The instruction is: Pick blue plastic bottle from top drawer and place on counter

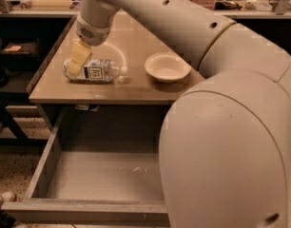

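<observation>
The blue plastic bottle (99,71) lies on its side on the beige counter (136,89), near the left edge, with its white cap pointing right. My gripper (79,57) hangs from the arm just above the bottle's left end. One yellowish finger (78,60) shows in front of the bottle. The gripper is open and holds nothing. The top drawer (102,177) is pulled out below the counter, and its grey bottom is bare.
A white bowl (167,68) stands on the counter to the right of the bottle. My large arm (231,127) fills the right side of the view and hides that part of the drawer. Dark shelving stands to the left of the counter.
</observation>
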`<action>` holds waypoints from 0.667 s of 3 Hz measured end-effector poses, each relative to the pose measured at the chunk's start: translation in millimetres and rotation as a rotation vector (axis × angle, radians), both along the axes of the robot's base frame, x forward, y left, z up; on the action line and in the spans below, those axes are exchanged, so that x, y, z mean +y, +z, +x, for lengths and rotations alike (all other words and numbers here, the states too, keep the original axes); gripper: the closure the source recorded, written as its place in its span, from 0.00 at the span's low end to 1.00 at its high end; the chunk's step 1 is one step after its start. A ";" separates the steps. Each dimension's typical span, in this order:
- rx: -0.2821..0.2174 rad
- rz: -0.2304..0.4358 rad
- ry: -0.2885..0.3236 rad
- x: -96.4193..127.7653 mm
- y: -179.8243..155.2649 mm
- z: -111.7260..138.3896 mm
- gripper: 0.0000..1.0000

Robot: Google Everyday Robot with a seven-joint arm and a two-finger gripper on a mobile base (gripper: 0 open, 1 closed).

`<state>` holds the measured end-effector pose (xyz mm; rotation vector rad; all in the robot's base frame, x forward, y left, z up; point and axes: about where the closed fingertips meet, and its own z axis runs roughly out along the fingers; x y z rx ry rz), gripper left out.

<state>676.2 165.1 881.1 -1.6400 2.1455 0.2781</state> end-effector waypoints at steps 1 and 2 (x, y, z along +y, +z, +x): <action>-0.095 -0.075 -0.089 -25.2 78.4 -15.7 0.00; -0.198 -0.153 -0.234 -69.2 150.6 -33.7 0.00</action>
